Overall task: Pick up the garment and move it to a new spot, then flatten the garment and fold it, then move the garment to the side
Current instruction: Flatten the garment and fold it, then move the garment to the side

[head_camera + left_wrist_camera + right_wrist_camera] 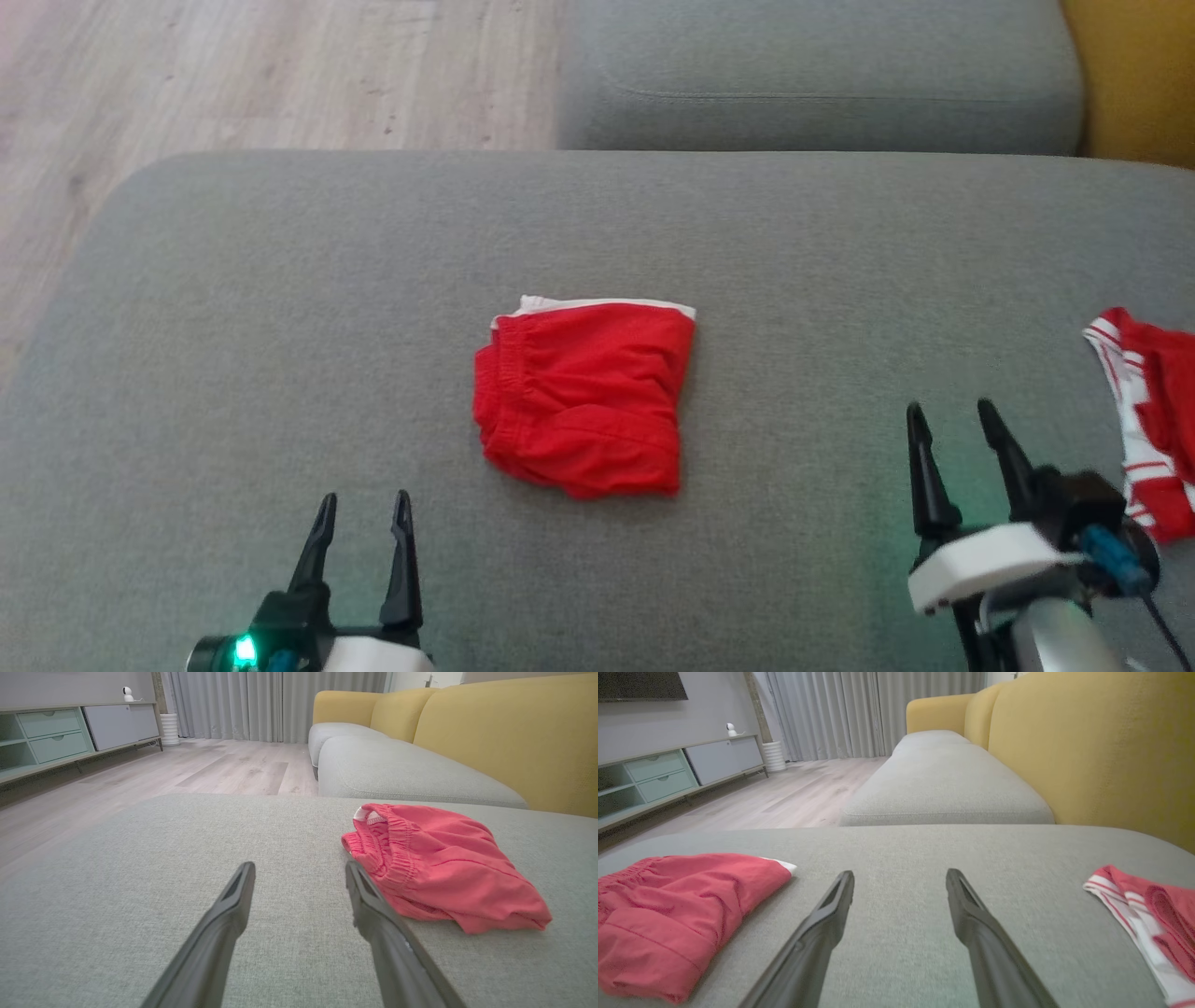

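The garment (583,397), red shorts with a white edge, lies folded into a rough square in the middle of the grey cushion (280,327). From the left wrist the garment (444,868) is ahead and to the right, and from the right wrist the garment (677,905) is at the lower left. My left gripper (364,513) is open near the front edge, left of and nearer than the garment, with nothing between its fingers. Off to the garment's right, my right gripper (948,420) is open and empty too.
A second red piece with white stripes (1144,420) lies crumpled at the cushion's right edge, close to my right gripper. Another grey seat (822,75) and a yellow backrest (1134,75) lie beyond. Wooden floor (233,75) runs along the far left.
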